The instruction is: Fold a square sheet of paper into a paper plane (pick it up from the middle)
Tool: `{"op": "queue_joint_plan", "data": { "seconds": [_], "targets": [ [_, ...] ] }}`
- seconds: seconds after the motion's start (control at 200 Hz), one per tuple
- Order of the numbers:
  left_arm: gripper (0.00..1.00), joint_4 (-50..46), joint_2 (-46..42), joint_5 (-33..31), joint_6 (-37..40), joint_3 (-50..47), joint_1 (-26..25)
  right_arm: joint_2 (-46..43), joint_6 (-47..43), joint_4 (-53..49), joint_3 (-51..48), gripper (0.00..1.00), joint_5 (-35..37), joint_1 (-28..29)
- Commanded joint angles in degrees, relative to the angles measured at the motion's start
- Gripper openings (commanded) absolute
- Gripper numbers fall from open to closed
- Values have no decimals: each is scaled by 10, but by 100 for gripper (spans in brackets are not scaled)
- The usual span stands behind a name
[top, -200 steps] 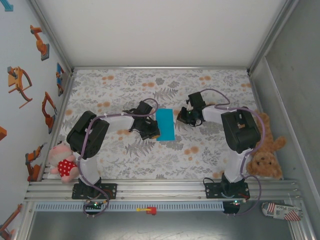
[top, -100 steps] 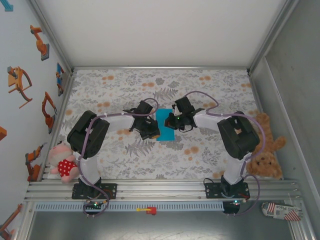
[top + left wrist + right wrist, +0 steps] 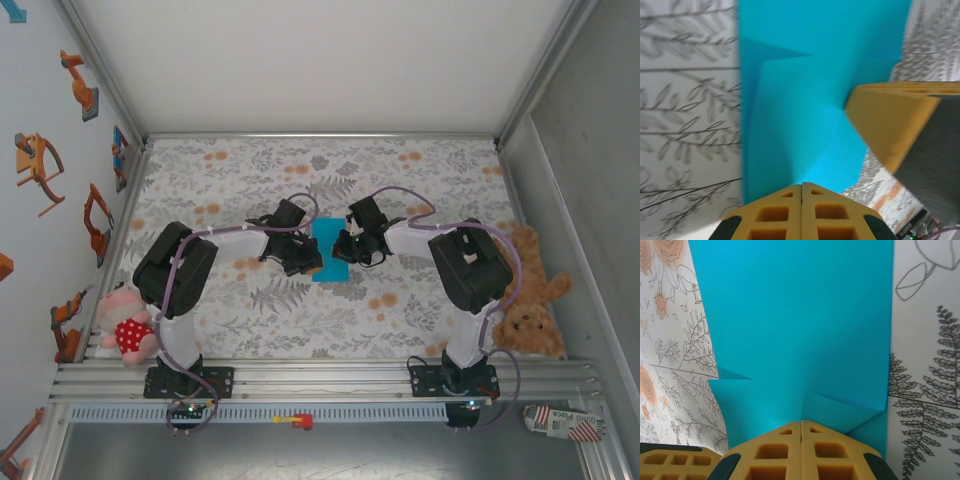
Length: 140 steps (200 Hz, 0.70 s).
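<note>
Two sets of jaws are now meeting over the paper (image 3: 330,268), which is lying flat near the middle of the table (image 3: 430,180). A second ago the right jaws were hanging off to the paper's right. They have been swinging in and are now sitting on its right edge, facing the left jaws, which have been staying on the left edge. Both sets are standing fully shut, tips together, and the left seem to be pinching the sheet while the right seem to be pressing on it. The right wrist view is showing creases and a folded-in flap just ahead of the tips, so folding is probably under way, with the paper now pinned from both sides for pressing a crease. The table is wearing a floral cloth. White walls are enclosing it, with stickers (image 3: 40,165) on the left one, a pink plush (image 3: 128,328) by the left base and a teddy (image 3: 530,310) at the right.
</note>
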Motion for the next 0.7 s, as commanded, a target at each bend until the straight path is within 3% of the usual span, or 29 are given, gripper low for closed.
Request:
{"op": "queue_joint_plan", "data": {
  "seconds": [0.0, 0.481, 0.696],
  "targets": [
    [2, 19, -5, 16, 9, 17, 3, 31, 9, -21, -5, 0, 27, -1],
    [2, -10, 50, 23, 28, 42, 1, 46, 10, -25, -8, 0, 26, -1],
    [1, -78, 17, -14, 71, -36, 0, 53, 8, -56, -1, 0, 47, -1]
  ]
}}
